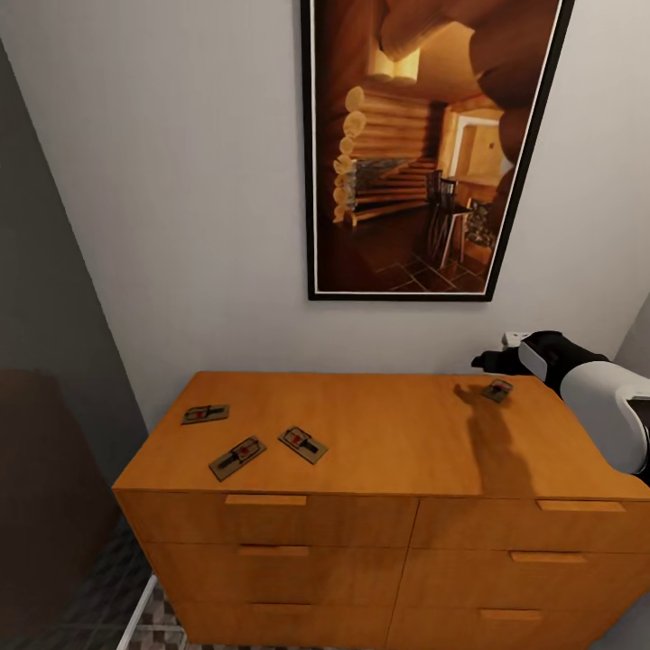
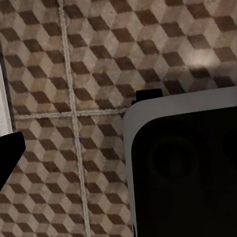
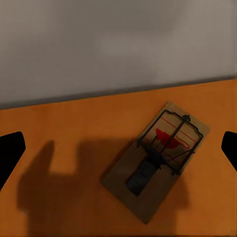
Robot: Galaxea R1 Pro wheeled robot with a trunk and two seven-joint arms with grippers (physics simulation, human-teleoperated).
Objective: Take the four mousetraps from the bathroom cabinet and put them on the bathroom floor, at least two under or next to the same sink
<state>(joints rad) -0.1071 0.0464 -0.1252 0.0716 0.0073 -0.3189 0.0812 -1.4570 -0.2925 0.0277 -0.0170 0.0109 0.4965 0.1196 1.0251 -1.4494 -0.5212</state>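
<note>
My cabinet (image 1: 379, 469) is orange-brown wood with matching handles. The mousetraps on it, like the far one (image 1: 496, 390) and the three nearer ones (image 1: 236, 457), are dull brown slabs with dark metal and a red patch. The wall (image 1: 181, 226) is pale grey. The picture (image 1: 424, 144) has a black frame around amber logs. The bathroom floor (image 2: 89, 74) shows brown, beige and grey cubes with pale grout. My right arm (image 1: 596, 397) is white and black.

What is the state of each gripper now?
Left gripper: open, holding nothing.
Right gripper: open, holding nothing, above a mousetrap.
</note>
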